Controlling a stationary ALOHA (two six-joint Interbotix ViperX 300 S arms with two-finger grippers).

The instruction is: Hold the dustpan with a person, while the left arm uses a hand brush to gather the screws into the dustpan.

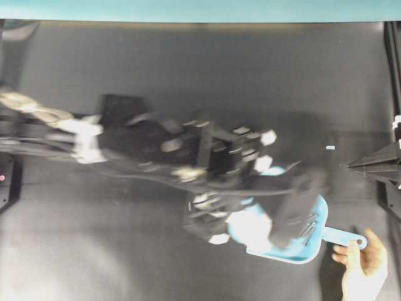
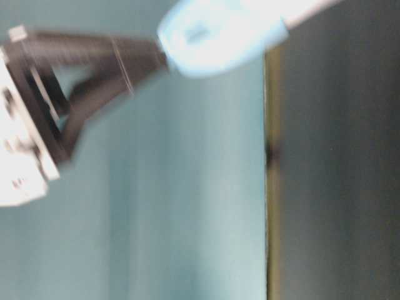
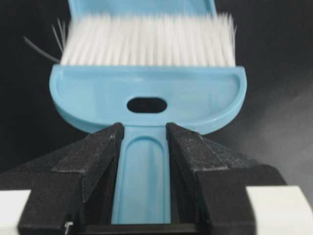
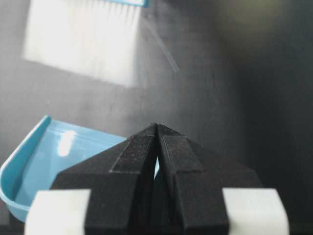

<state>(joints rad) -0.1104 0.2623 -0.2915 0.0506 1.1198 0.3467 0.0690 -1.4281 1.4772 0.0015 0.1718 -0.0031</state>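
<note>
Left arm (image 1: 188, 157) outstretched (over dustpan (image 1: 313, 241))

Dark matte table (image 1: 188, 69) with light blue dustpan (image 1: 313, 241) and tiny pale scrap (image 1: 330, 148).

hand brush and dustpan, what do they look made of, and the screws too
Hand brush: light blue moulded plastic, smooth with a soft sheen; its white bristles look like fine synthetic fibre. Dustpan: the same glossy blue plastic, showing a light reflection. Screws: thin, silvery, probably metal, though too small to be sure.
</note>
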